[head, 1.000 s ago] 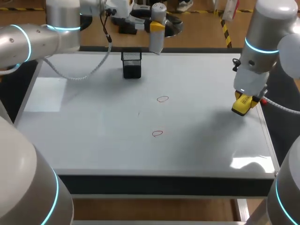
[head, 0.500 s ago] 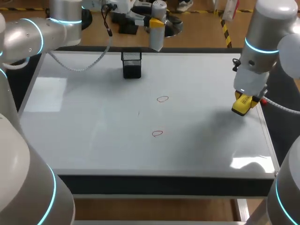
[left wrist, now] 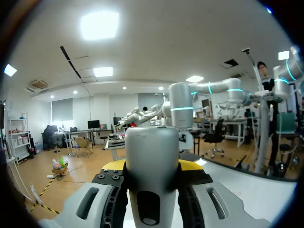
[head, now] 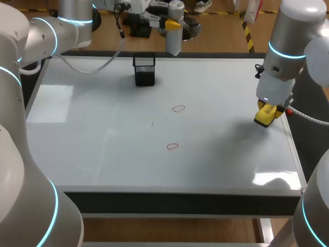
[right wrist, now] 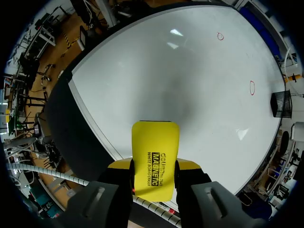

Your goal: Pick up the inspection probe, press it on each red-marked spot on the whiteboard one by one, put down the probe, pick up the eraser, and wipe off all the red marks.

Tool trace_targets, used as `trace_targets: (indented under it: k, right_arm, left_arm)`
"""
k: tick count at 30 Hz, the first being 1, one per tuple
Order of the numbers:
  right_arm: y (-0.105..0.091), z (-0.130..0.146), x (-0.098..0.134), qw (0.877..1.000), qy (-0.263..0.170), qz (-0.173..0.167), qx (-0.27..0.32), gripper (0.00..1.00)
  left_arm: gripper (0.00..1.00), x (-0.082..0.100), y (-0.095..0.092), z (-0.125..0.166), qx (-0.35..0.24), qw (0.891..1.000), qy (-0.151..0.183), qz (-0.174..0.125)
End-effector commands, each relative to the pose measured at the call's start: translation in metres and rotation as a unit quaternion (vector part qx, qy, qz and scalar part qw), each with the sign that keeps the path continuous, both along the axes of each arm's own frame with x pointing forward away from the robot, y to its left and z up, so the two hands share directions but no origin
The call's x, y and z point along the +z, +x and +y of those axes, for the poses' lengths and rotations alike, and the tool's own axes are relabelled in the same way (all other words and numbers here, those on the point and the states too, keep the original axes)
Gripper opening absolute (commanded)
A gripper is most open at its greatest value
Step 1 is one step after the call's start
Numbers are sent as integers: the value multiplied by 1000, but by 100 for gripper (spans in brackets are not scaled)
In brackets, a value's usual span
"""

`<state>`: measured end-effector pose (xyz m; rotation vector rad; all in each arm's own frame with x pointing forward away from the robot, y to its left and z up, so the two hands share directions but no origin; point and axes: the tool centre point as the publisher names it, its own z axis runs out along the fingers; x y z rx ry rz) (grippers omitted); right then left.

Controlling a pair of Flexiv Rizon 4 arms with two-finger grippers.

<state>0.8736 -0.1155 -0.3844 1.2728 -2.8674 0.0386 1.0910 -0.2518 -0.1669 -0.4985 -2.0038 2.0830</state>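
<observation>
My left gripper [head: 172, 23] hangs above the whiteboard's far edge, shut on the grey cylindrical inspection probe [head: 174, 36], which points down. In the left wrist view the probe [left wrist: 152, 161] fills the gap between the yellow-tipped fingers of the left gripper [left wrist: 152, 167]. My right gripper [head: 267, 110] is at the board's right edge, shut on the yellow eraser [head: 265, 116]; the right wrist view shows that eraser [right wrist: 155, 154] clamped in the right gripper [right wrist: 154, 166]. Two red marks sit mid-board, one farther [head: 178, 108], one nearer [head: 172, 146], both apart from either tool.
A black mesh holder [head: 144, 70] stands on the whiteboard [head: 103, 128] near its far edge, just left of the probe. The right wrist view shows both red marks [right wrist: 220, 36] [right wrist: 251, 88] and the holder [right wrist: 281, 103] far ahead of the eraser.
My left arm has swung, its elbow moving up and right, and the probe has shifted slightly up and to the right. The right arm and eraser have not moved.
</observation>
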Motion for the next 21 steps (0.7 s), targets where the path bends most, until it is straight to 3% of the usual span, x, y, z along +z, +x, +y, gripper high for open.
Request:
trace_targets:
  k: [1, 8, 16, 21]
  right_arm:
    - [0, -1, 0, 1000, -1, 0, 1, 0]
    - [0, -1, 0, 1000, -1, 0, 1, 0]
    - [11, 35, 8, 996, -41, 6, 77, 0]
    - [16, 71, 7, 989, -44, 8, 140, 0]
  left_arm:
    - [0, -2, 7, 0, -52, 999, 1, -1]
    - [0, -2, 7, 0, -52, 999, 1, -1]
    - [0, -2, 7, 0, -52, 999, 1, -1]
    - [0, -2, 7, 0, -52, 999, 1, -1]
